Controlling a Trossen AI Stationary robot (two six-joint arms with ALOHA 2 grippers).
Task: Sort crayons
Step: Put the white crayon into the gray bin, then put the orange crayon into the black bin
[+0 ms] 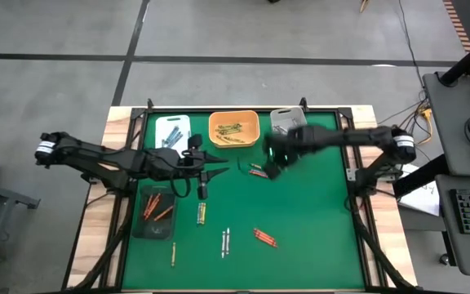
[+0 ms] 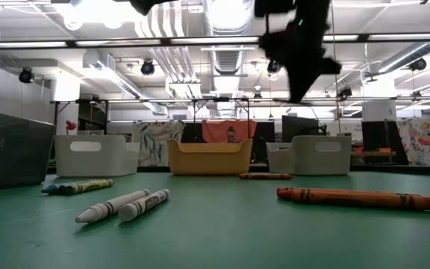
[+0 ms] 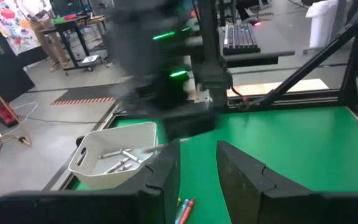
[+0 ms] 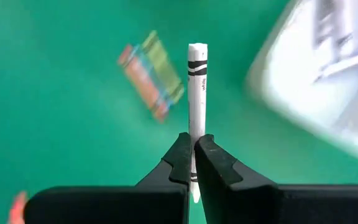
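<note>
Crayons (image 1: 225, 242) before three trays (image 1: 234, 128)

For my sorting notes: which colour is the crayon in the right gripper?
White crayon, black bands; right wrist view.

Overhead looks straight down, low skims level across the green table (image 1: 300, 212), wrists peer close past their fingers.

"white" printed on the white crayon (image 4: 197, 93), no other readable text
</note>
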